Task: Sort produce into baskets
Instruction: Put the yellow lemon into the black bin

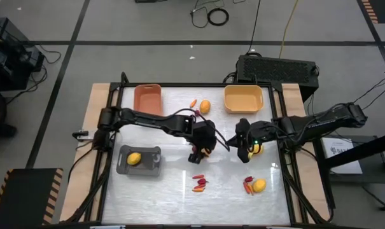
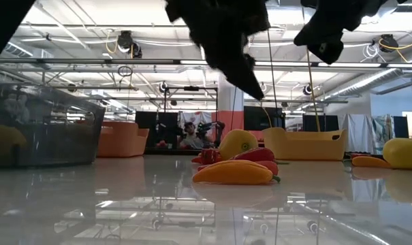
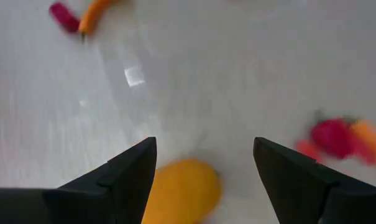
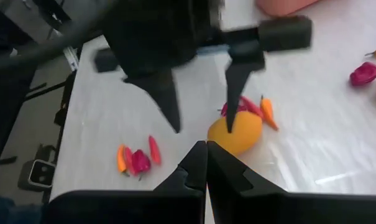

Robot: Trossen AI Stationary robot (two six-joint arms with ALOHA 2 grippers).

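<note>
Left gripper hovering mid-table, jaws spread over a yellow-orange fruit. Right gripper waiting just beside, jaws pressed together. Another fruit lying in the grey basket near the table's left edge.

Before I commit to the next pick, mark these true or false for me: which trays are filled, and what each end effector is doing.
1. The grey rectangular plastic tray holds one yellow-orange egg-shaped fruit. True.
2. The narrow salmon-orange plastic tray holds dark red pieces. False: nothing shows in it.
3. The left end effector is open above a second yellow-orange egg-shaped fruit on the table. True.
4. The right end effector is wide open. False: its fingers are shut together with nothing showing between them.
</note>
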